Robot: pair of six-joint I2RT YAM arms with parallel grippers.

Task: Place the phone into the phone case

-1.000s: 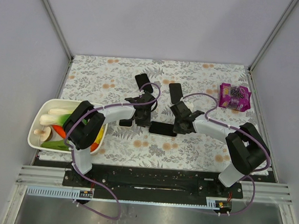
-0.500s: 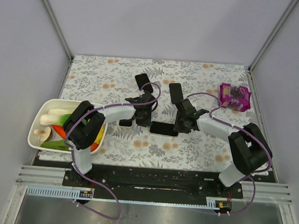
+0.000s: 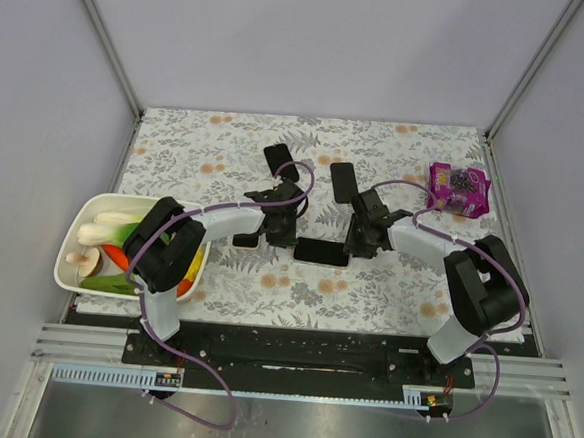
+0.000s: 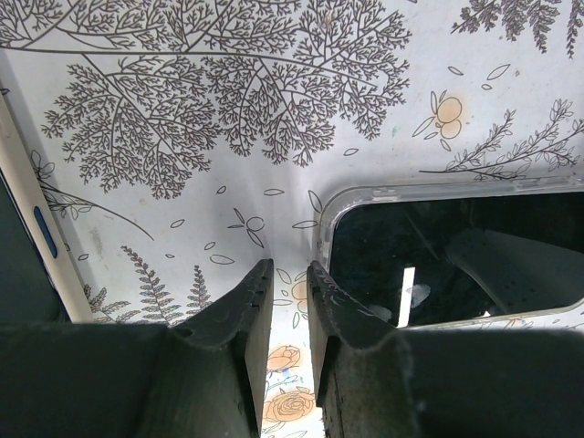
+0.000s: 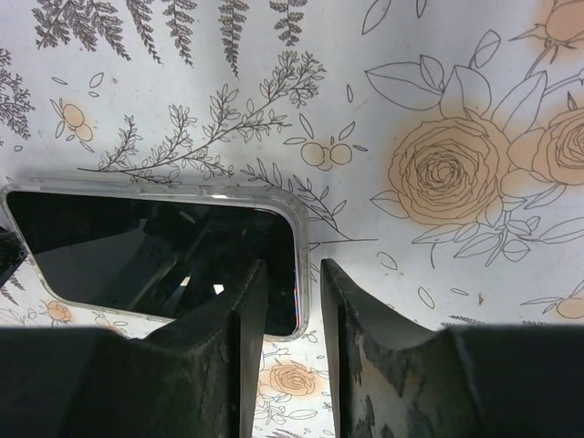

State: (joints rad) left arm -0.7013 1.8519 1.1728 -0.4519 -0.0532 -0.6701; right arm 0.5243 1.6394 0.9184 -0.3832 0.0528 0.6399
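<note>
The black phone [image 3: 320, 251] lies flat mid-table inside a clear phone case whose rim shows around it. In the left wrist view the cased phone [image 4: 456, 255] lies just right of my left gripper [image 4: 290, 274], whose jaws are nearly together over bare cloth with nothing between them. In the right wrist view the phone [image 5: 155, 246] lies at the left; my right gripper [image 5: 292, 274] hovers over its short edge, jaws nearly together, one finger above the screen, the other past the case rim [image 5: 299, 237]. In the top view the left gripper [image 3: 290, 241] and right gripper [image 3: 351, 249] flank the phone.
Two more black phone-shaped things lie farther back, one [image 3: 279, 159] on the left and one [image 3: 342, 181] on the right. A purple snack bag [image 3: 458, 189] lies at the back right. A white tray [image 3: 63, 268] of vegetables stands at the left. A cream-edged dark slab [image 4: 23, 265] lies beside my left gripper.
My right gripper has shifted slightly back and right along the phone's right end. The left arm and the phone have not moved.
</note>
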